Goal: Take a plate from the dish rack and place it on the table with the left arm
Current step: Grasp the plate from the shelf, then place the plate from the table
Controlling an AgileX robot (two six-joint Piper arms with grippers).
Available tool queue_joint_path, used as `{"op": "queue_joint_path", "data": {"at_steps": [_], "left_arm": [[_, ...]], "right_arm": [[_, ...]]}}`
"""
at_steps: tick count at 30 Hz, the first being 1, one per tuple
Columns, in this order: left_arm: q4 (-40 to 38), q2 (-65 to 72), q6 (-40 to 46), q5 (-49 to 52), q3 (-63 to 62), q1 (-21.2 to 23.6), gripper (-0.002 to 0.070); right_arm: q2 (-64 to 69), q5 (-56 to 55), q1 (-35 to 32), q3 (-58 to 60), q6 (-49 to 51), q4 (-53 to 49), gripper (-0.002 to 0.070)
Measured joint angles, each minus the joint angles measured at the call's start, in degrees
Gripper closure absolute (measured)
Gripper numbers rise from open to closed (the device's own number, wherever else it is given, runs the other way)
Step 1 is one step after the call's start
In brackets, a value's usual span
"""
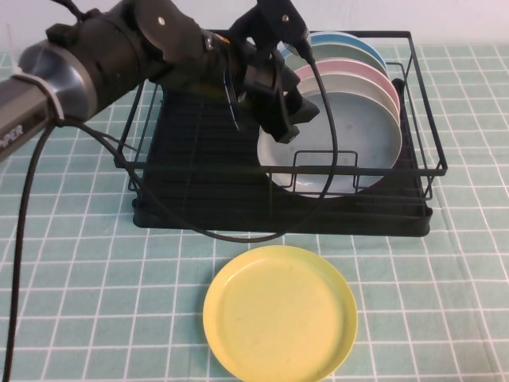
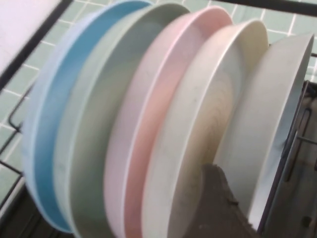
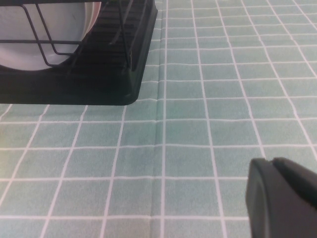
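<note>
Grey-blue plate [image 1: 350, 131] beside left claw [image 1: 286, 119].

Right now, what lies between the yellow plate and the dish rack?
Only bare green table, seen in the high view. Left gripper is at the rack's grey-blue plate; right gripper hovers aside.

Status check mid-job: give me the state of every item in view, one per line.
plate: upright in the rack, frontmost of the stack, not yet lifted.
dish rack: on the table, holding five upright plates at its right end.
yellow plate: flat on the table in front of the rack.
left claw: over the rack at the plate's left edge.
right claw: low over bare cloth, away from the rack.
</note>
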Motion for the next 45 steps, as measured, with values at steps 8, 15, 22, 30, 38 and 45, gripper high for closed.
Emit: {"op": "queue_joint_path", "data": {"at_steps": [8,15,22,30,38,45], "left_arm": [[-3.3,2.7,3.6,-3.0,0.0,0.0,0.0298],[-4.0,3.7,3.8,-4.7,0.0,0.0,0.0461],[-3.2,3.7,5.2,-7.0,0.0,0.0,0.0624],[-2.0,-1.6,4.4,-4.9,-3.2,0.0,0.0637],[13.0,-13.8,-18.2,9.6,-4.1,0.0,0.0644],[12.9,-19.8,-36.5,21.9,-1.5,7.5,0.0644]], "right_arm": [[0.0,0.0,0.0,0.0,0.0,0.0,0.0694],[0.0,0.0,0.0,0.0,0.0,0.0,0.0694],[0.0,0.0,0.0,0.0,0.0,0.0,0.0694],[0.0,0.0,0.0,0.0,0.0,0.0,0.0694],[0.0,0.0,0.0,0.0,0.0,0.0,0.0694],[0.0,0.0,0.0,0.0,0.0,0.0,0.0694]]}}
